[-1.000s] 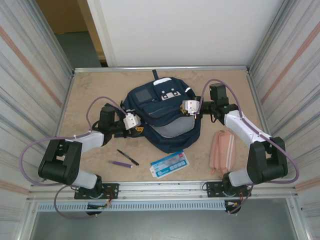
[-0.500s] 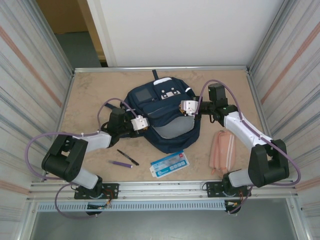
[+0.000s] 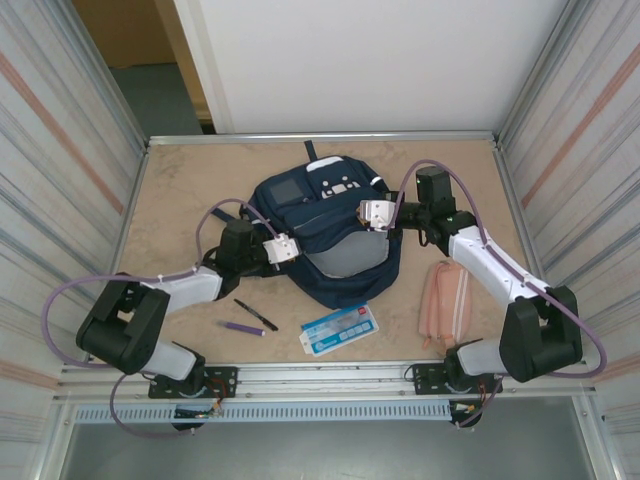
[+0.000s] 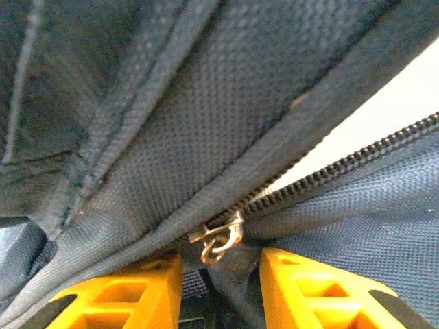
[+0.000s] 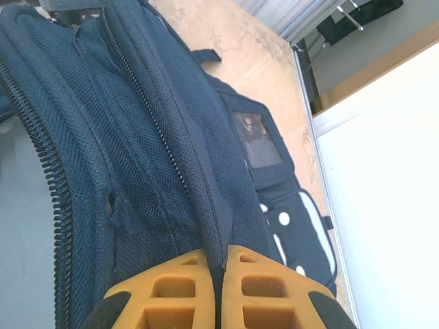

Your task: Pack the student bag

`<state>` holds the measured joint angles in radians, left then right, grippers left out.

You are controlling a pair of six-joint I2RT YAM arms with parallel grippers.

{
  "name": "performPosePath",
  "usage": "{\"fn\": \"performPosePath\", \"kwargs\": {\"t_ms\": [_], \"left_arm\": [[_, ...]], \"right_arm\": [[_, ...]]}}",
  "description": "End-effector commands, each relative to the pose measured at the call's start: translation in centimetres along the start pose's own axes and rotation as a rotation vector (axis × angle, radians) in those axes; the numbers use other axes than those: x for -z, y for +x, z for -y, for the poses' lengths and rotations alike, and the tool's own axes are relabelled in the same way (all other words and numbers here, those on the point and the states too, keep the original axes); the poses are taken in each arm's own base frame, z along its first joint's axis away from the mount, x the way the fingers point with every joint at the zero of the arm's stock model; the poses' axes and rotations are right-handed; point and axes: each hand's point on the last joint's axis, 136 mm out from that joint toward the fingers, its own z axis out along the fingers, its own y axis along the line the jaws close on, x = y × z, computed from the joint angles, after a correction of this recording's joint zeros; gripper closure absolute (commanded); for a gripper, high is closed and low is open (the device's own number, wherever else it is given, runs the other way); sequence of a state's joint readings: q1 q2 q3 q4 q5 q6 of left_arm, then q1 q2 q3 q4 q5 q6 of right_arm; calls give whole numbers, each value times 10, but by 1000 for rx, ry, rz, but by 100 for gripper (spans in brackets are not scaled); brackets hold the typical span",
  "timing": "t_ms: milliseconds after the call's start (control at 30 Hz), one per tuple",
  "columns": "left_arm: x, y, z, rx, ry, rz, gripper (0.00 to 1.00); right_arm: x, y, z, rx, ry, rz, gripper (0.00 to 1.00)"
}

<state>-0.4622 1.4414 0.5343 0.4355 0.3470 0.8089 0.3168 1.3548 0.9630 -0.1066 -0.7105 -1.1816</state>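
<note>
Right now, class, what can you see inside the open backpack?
Inside the backpack, only pale grey lining shows through the unzipped gap. The rest of the inside is hidden under the backpack's own navy cloth, so its contents cannot be told.

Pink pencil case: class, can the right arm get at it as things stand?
Probably not yet: the right gripper is shut on the student bag. The pink pencil case lies uncovered beside that arm, likely reachable once freed.
</note>
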Motion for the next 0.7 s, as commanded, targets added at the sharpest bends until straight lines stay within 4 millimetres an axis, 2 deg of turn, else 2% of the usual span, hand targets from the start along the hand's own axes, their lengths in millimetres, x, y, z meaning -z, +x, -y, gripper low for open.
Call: {"fn": "performPosePath", "kwargs": {"t_ms": [0, 167, 300, 367, 467, 667], "left_arm": [[0, -12, -1, -11, 0, 42, 68], [-1, -16, -4, 8, 4, 44, 82], [2, -22, -5, 18, -3, 84, 87], [3, -20, -4, 22, 12, 76, 100], [7, -9, -15, 67, -19, 35, 100], [24, 23, -57, 235, -135, -59, 100]], "right_arm": [[8, -41, 13, 64, 38, 124, 100], [6, -42, 12, 64, 37, 127, 100], [6, -40, 10, 53, 36, 120, 100], [6, -36, 10, 52, 40, 109, 100], [7, -31, 8, 54, 33, 88, 100], [7, -24, 1, 67, 11, 61, 100]]}}
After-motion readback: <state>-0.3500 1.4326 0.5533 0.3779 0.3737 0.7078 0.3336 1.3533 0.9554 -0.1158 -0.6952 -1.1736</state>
